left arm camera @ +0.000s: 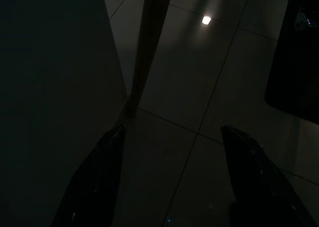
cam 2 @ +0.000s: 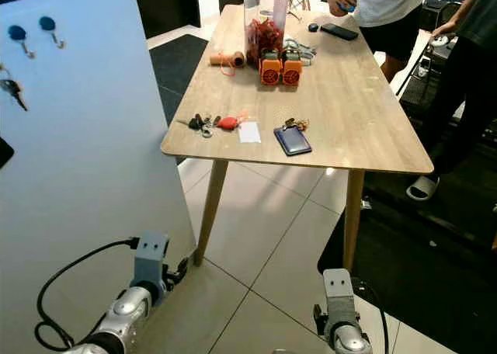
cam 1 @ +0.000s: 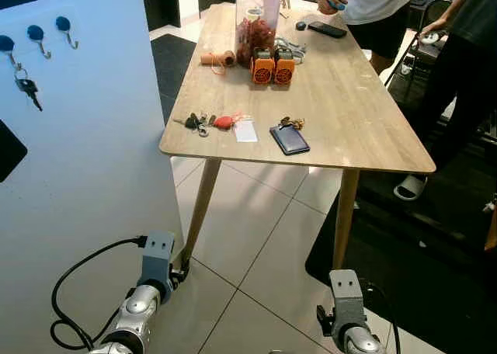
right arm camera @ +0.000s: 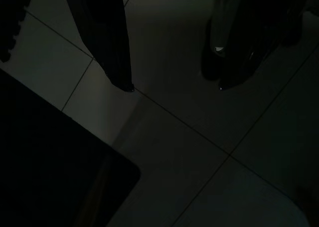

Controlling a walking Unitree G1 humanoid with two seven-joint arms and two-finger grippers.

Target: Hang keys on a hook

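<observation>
Lying near the front edge of the wooden surface point(cam 1: 365, 105), a bunch of keys point(cam 1: 196, 123) with a red tag sits beside a white card point(cam 1: 245, 130) and a dark card holder. Blue hooks point(cam 1: 65, 26) line the pale board point(cam 1: 93, 160) on the left; one already carries a key set point(cam 1: 26, 86), and the board's upper corner is cut off. Both arms hang low. The left gripper point(left arm camera: 172, 172) and right gripper point(right arm camera: 172, 72) show released jaws over dim floor tiles. Two people point(cam 1: 373, 12) stand at the far end, heads cropped.
</observation>
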